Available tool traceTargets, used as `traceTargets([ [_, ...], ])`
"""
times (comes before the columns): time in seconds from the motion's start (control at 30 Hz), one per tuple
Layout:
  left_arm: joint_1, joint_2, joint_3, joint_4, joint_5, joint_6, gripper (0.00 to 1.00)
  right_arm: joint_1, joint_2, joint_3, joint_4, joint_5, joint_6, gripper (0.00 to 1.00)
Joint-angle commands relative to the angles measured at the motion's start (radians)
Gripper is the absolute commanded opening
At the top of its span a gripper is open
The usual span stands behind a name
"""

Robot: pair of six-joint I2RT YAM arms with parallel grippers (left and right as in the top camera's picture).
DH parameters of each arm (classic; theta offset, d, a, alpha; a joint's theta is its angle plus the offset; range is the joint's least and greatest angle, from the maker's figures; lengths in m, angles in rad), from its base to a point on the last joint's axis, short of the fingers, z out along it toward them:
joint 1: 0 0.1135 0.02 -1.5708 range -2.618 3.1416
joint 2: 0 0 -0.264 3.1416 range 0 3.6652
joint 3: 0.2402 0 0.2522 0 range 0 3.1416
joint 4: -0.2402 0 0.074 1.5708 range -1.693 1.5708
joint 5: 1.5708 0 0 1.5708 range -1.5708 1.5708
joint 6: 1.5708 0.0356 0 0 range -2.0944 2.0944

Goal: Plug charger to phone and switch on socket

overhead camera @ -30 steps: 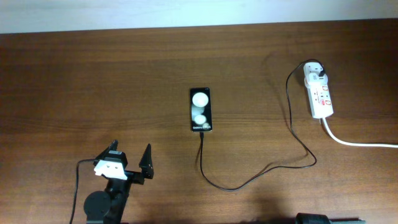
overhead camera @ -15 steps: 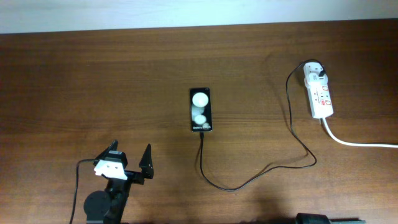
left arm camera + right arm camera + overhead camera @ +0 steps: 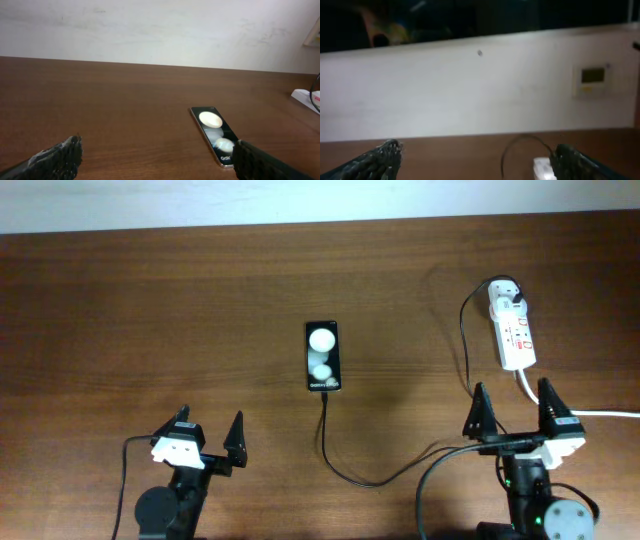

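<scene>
Both jaws spread wide, empty, one phone (image 3: 323, 356), one charger (image 3: 322, 430), one socket (image 3: 514, 330)

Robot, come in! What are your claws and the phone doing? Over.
Left claw open, empty. Right claw open, just short of socket. Charger tip meets phone. White cord under right claw.

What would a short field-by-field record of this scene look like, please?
phone: black slab lying flat, lettered end nearest the robot
charger: thin black cable, tip at the phone's near edge, apparently plugged in; other end at the white adapter
socket: white strip, far right; switch state unreadable
left gripper: open, empty, apart from the phone
right gripper: open, empty, just short of the socket
</scene>
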Motion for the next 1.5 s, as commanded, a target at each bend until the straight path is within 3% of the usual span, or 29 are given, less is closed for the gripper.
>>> traceTargets([
  [0.0, 0.003, -0.004, -0.004, -0.001, 0.007, 0.015, 0.99, 0.050, -0.009, -0.053, 0.018, 0.037, -0.058, 0.99],
  [0.2, 0.003, -0.004, -0.004, -0.001, 0.007, 0.015, 0.99, 0.053, -0.009, -0.169, 0.124, 0.022, -0.064, 0.99],
  [0.43, 0.003, -0.004, -0.004, -0.001, 0.007, 0.015, 0.99, 0.053, -0.009, -0.175, -0.097, 0.022, -0.063, 0.99],
  [0.9, 0.002, -0.010, -0.004, 0.000, 0.007, 0.015, 0.99, 0.053, -0.008, -0.175, -0.106, 0.022, -0.063, 0.99],
  [0.93, 0.000, -0.010, -0.004, -0.005, -0.024, 0.044, 0.99, 0.053, -0.008, -0.175, -0.106, 0.022, -0.063, 0.99],
  [1.0, 0.000, -0.010, -0.004, -0.005, -0.038, 0.239, 0.99, 0.053, -0.008, -0.175, -0.106, 0.022, -0.063, 0.99],
  [1.07, 0.000, -0.010, -0.004, -0.005, -0.039, 0.297, 0.99, 0.053, -0.008, -0.175, -0.106, 0.022, -0.063, 0.99],
  [1.47, 0.001, -0.009, -0.004, -0.005, -0.038, 0.296, 0.99, 0.053, -0.008, -0.175, -0.106, 0.022, -0.063, 0.99],
])
